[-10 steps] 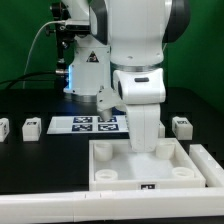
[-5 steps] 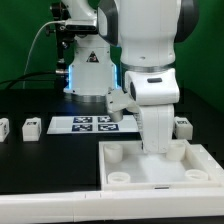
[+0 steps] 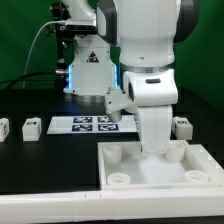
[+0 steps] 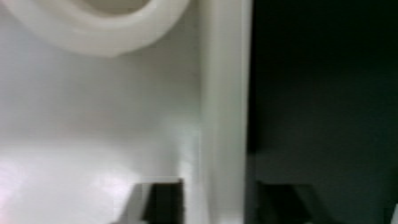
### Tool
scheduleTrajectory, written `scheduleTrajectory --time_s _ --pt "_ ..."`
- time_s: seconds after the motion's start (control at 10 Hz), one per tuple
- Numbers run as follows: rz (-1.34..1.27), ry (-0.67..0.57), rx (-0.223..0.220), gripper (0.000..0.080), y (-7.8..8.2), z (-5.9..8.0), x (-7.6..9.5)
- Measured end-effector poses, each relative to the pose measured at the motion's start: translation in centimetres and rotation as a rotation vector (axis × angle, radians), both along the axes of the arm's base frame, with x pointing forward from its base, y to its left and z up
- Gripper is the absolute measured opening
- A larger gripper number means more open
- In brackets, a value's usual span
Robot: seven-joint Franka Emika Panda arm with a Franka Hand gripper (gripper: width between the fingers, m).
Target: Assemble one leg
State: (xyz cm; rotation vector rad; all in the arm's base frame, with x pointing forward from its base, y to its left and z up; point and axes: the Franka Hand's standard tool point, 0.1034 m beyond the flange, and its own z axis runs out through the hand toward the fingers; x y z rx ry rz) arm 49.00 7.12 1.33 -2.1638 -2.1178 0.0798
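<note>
Black counter (image 3: pixel 40 165): small white tagged plastic leg (image 3: pixel 30 127) loose, unsocketed. Gripper (image 4: pixel 219 200) straddles large white square tray (image 3: pixel 160 180) wall; clamping indeterminate.

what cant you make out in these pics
gripper fingertips: exterior view, hidden by the arm and the tray wall.
leftmost leg: exterior view, cut off by the picture's edge.
tags on the legs: exterior view, too small to read.
whatever lies beyond the tray wall: wrist view, only black, and the picture is blurred.

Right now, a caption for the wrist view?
Pincer straddles the tray's side wall, one round socket beside it.
</note>
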Motion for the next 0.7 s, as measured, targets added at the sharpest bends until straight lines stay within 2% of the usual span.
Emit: scheduleTrajectory --time_s 0.1,0.2,0.3,0.4,0.7 --pt "-0.003 -0.004 -0.001 0.034 0.0 0.3 0.1" --pt "-0.007 -0.007 -0.003 0.0566 0.0 0.5 0.0" --pt "-0.011 -0.009 -0.005 0.0566 -0.1 0.7 -0.1" --pt "-0.022 -0.014 -0.008 0.0624 -0.1 1.2 -0.1" --pt "-0.129 -0.04 -0.031 0.0648 -0.2 3.6 -1.1"
